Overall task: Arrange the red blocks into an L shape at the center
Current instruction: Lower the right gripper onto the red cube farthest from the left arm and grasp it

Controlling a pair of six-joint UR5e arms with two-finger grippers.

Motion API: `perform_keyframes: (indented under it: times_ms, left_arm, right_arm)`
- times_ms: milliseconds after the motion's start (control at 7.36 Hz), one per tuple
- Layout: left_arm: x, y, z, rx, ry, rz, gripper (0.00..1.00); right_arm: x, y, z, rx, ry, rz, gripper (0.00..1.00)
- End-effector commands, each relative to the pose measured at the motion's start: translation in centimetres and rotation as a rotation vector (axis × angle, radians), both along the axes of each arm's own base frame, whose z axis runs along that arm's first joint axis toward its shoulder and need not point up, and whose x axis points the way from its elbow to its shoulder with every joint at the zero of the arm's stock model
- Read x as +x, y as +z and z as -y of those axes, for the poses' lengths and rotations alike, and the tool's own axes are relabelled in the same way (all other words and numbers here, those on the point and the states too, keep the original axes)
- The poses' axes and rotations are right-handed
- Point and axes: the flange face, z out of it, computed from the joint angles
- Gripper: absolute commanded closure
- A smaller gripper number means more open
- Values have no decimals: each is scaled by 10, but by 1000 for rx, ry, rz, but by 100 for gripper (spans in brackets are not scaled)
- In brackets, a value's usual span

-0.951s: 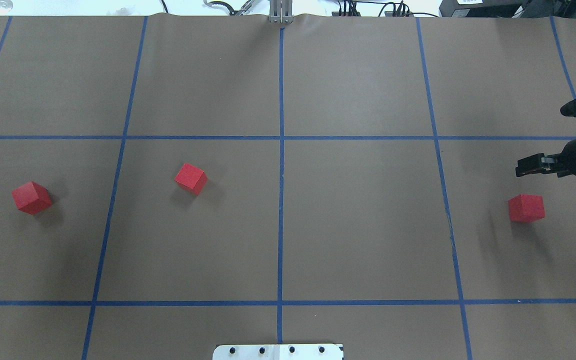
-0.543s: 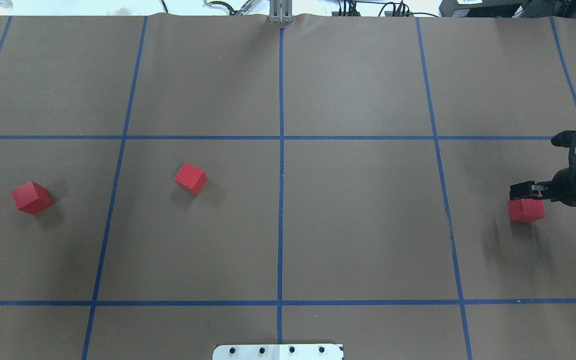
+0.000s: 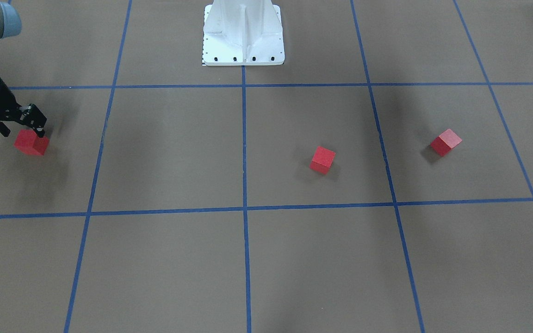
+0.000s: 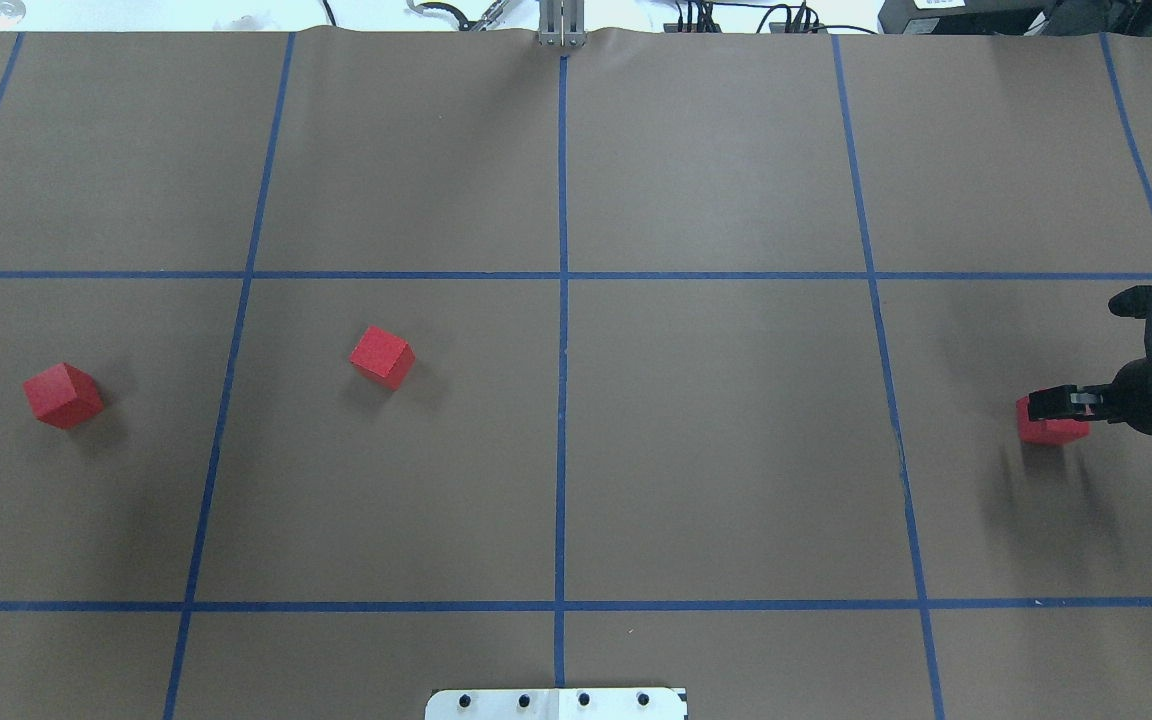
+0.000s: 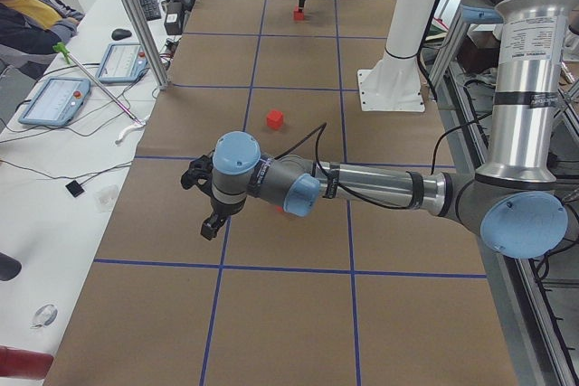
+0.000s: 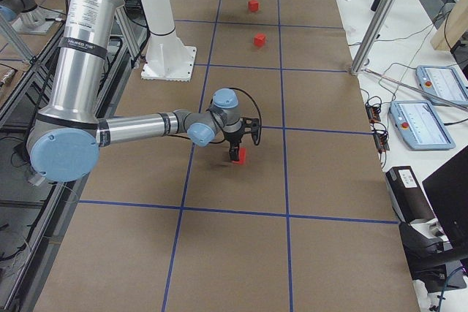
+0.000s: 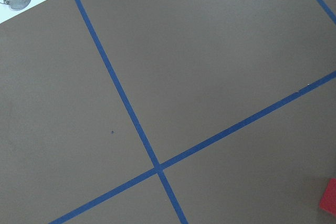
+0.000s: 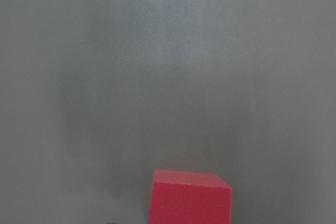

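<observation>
Exterior left view is the only one in which the left gripper [image 5: 210, 226] is seen. It is held above the brown table [image 5: 298, 314] at that view's near end, and whether its jaws are apart or together cannot be told.

From overhead, the middle of the centre line [image 4: 562, 420] is taken as the dial's hub. The far-left red block [image 4: 62, 395] is found at 9 o'clock, well out past a blue tape line. The nearer red block [image 4: 381, 356] is found at about 9 o'clock, in the square beside the hub. The third red block [image 4: 1051, 433] is found at 3 o'clock, well apart from the other two, with the right gripper [image 4: 1039, 404] held right over its top.

In the front-facing view that gripper's fingers [image 3: 39, 127] are shown spread, one at each side of the block's top. Contact cannot be confirmed. All three blocks are rested on the table, apart from the centre line.
</observation>
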Motion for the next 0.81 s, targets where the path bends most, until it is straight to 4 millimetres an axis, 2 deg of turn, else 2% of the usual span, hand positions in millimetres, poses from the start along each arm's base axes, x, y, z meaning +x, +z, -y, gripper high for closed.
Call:
perform_keyframes:
  times_ms: [0,407,543,679]
  left_arm:
    - [0,1,0,-1,1,0,0]
    - [-1,1,0,-1,-1,0,0]
    - [-1,1,0,-1,-1,0,0]
    - [-1,1,0,-1,-1,0,0]
  right_arm:
    - [-5,1,-2,1,-10,0,8]
    - [-9,2,-2,9,-9,-11,12]
    - [-9,3,-1,10,-8,-12,18]
    - [-10,1,0,11,-9,-9,35]
